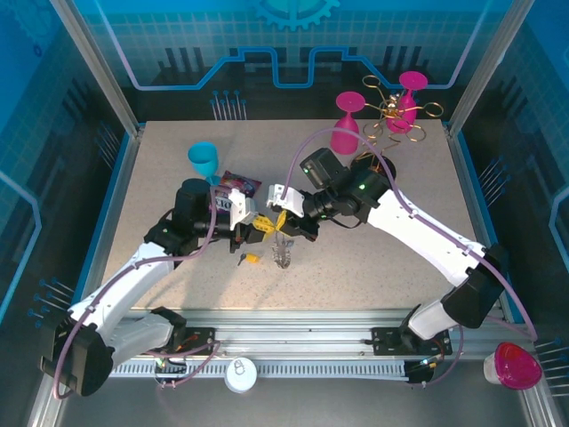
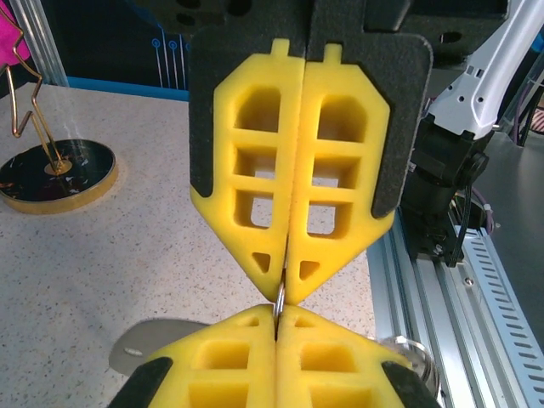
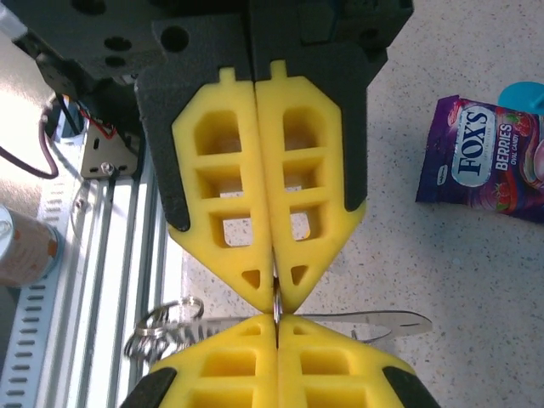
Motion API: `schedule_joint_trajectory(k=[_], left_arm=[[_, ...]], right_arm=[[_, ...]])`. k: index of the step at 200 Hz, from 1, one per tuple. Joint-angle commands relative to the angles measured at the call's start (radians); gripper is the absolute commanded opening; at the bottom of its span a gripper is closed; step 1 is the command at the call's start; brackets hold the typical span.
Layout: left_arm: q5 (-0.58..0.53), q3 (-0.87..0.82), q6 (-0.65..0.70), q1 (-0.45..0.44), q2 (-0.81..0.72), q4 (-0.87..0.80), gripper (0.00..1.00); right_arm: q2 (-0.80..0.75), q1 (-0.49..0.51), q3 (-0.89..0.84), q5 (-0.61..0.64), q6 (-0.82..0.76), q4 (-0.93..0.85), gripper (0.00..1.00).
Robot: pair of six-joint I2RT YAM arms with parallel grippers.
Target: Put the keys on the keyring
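While the two arms are meeting over the middle of the table (image 1: 356,276), the left gripper (image 2: 276,313) is pressing its yellow pads fully together on a thin strand of wire, probably part of the keyring (image 2: 279,297). The right gripper (image 2: 287,289) is pinching the same strand from the opposite side, tip to tip with the left, and its jaws are closed just as tightly.

Seen from the right wrist, small metal loops are trailing out to one side of the pinch and a flat metal blade (image 3: 382,323) with a hole at its end is jutting out to the other.

From above, a silvery tangle is hanging just below the joined fingertips, and the yellow-headed key (image 1: 250,260) is lying on the table just beside it, on the left arm's side.

Farther back, a purple candy bag (image 1: 238,185) is lying near a teal cup (image 1: 204,160), and a gold wire rack (image 1: 400,111) is standing at the far right corner.
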Motion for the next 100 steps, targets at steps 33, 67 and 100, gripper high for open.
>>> schedule_joint_trajectory(k=[33, 67, 100], left_arm=[[0.013, -0.092, -0.211, -0.004, -0.032, 0.381, 0.00], [0.007, -0.147, -0.410, -0.006, -0.026, 0.590, 0.00], [0.015, -0.157, -0.414, -0.010, -0.047, 0.577, 0.00]], right_arm=[[-0.313, -0.124, -0.440, -0.138, 0.274, 0.647, 0.35], [-0.396, -0.131, -0.702, -0.142, 0.352, 1.008, 0.32], [-0.364, -0.120, -0.747, -0.173, 0.413, 1.153, 0.29]])
